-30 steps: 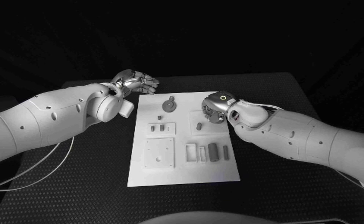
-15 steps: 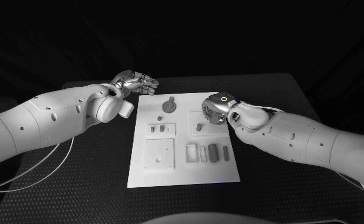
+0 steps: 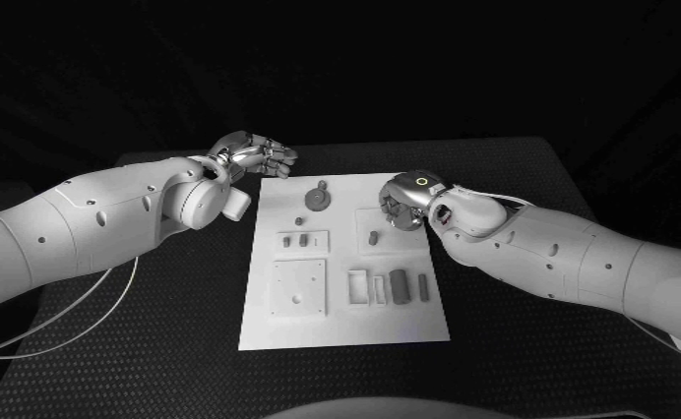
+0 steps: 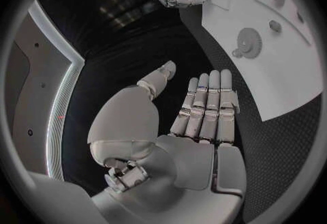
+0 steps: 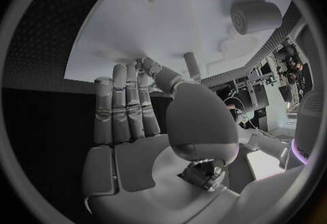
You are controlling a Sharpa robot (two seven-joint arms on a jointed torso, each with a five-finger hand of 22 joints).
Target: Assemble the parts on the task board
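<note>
Centrally on the black table (image 3: 539, 173): white task board (image 3: 340, 326), no readable writing on board or parts. Just beside the right hand (image 3: 404, 201), toward the board's middle: small upright peg (image 3: 372, 237). Nearer the left hand (image 3: 256, 155): round gear-like part (image 3: 318, 199), a small piece (image 3: 299, 221) below it, then a raised oblong strip holding two little pegs. Closer to the robot: a flat square plate (image 3: 298, 286), open slots (image 3: 366, 287) and two dark bars (image 3: 410, 284) standing beside them. Right hand hovering over the board's far right corner, fingers curled, thumb tip close to fingertips, holding nothing. Left hand (image 4: 198, 109) off the board's far left corner, open-palmed, fingers side by side, empty. Bare table beyond every board edge.
</note>
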